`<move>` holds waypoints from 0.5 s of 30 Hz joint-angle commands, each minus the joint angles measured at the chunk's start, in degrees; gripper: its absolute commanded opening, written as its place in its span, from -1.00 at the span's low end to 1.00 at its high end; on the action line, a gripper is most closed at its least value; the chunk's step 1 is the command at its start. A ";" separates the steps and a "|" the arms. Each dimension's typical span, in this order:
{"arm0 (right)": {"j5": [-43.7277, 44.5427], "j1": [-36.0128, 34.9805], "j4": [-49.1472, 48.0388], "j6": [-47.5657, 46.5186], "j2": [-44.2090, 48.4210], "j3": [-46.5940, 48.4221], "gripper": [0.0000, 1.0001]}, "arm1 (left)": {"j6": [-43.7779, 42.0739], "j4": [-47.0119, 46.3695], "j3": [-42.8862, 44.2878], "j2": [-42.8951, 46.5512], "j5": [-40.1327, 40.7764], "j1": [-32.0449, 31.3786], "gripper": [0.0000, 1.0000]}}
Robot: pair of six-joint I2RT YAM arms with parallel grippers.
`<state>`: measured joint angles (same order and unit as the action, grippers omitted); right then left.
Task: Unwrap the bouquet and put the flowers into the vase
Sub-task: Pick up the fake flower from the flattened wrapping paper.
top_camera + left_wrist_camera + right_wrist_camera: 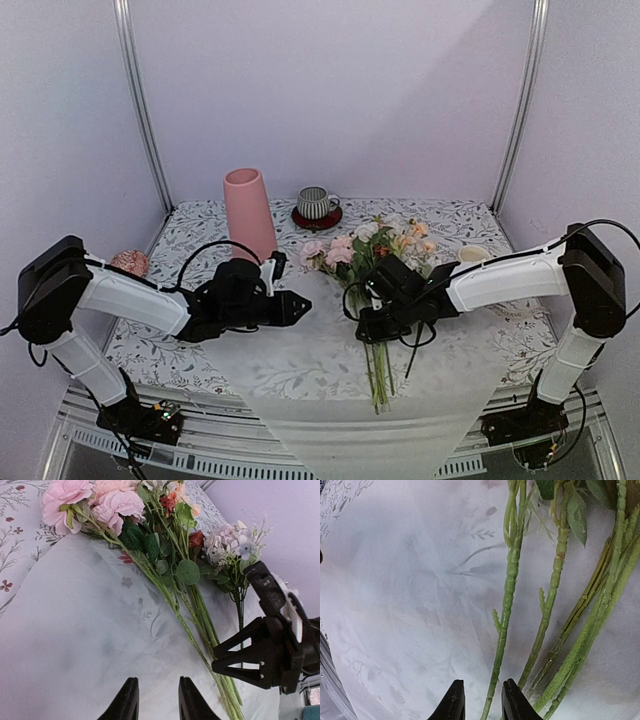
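1. At the middle of the bench (200,225), the flowers (340,252) are lying loose on the opened wrapping paper (300,370). Their blooms are pointing toward the far edge and their stems toward the near edge.
2. The vase (249,212) is standing upright toward the far left corner, beyond the paper and apart from the flowers.
3. The left fingers (127,702) are hovering over bare paper to the left of the stems. They are standing at a narrow gap and gripping nothing.
4. The right fingers (454,702) are sitting low over the green stems, also at a narrow gap. One stem is running into that gap. Whether it is being pinched cannot be told.
5. A striped mug (317,203) is sitting on a dark red saucer (300,218) at the far edge, just right of the vase.
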<state>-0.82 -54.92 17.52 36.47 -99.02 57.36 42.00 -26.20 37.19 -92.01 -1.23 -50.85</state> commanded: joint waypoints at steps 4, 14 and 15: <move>1.27 -0.81 2.95 1.14 -3.04 2.00 -0.47 | -0.80 -1.06 -1.90 3.23 -0.47 1.34 -0.40; 1.55 -1.95 5.54 1.54 -7.52 4.67 -0.49 | -0.67 -1.63 -3.05 5.13 -1.10 1.63 -0.39; 1.89 -2.06 5.81 1.71 -7.72 5.04 -0.54 | -0.83 -1.36 -2.94 5.17 -1.07 1.58 -0.39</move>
<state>-0.47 -56.29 20.60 37.19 -104.57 60.31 42.00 -26.35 34.65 -87.99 -1.87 -50.17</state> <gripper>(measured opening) 0.257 0.306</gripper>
